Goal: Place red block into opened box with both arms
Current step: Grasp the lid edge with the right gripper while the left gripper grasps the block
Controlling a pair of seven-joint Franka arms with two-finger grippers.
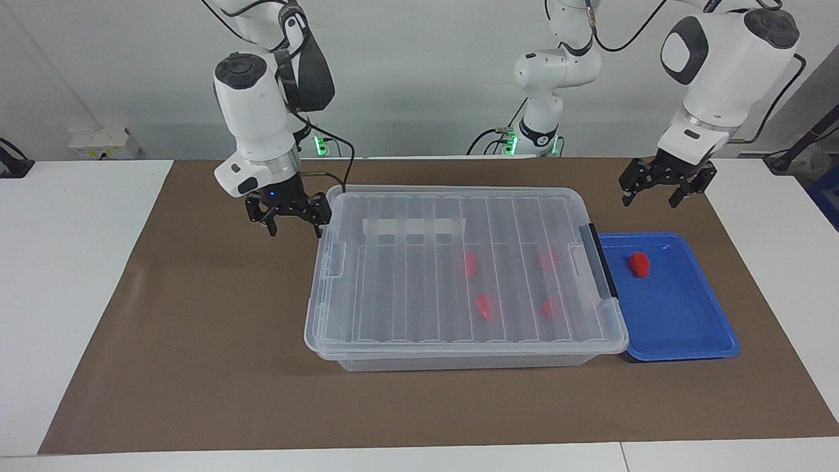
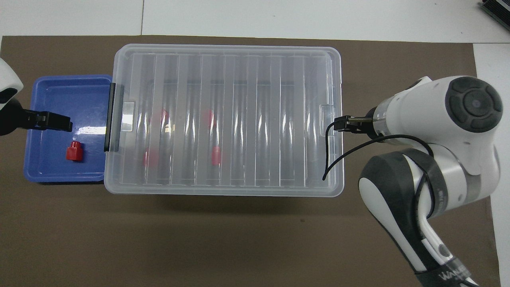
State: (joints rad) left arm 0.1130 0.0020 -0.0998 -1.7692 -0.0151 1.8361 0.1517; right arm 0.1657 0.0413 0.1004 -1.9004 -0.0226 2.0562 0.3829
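Note:
A small red block lies alone in a shallow blue tray. The clear box stands beside the tray in mid-table, its ribbed lid lying flat on it and the black handle on the end by the tray. Several more red blocks show through the lid. My right gripper hangs open well above the table by the middle of the box's end toward the right arm. My left gripper hangs open well above the tray.
A brown mat covers most of the white table. The right arm's wrist and elbow overhang the mat beside the box. A whitish tape strip sits on the lid.

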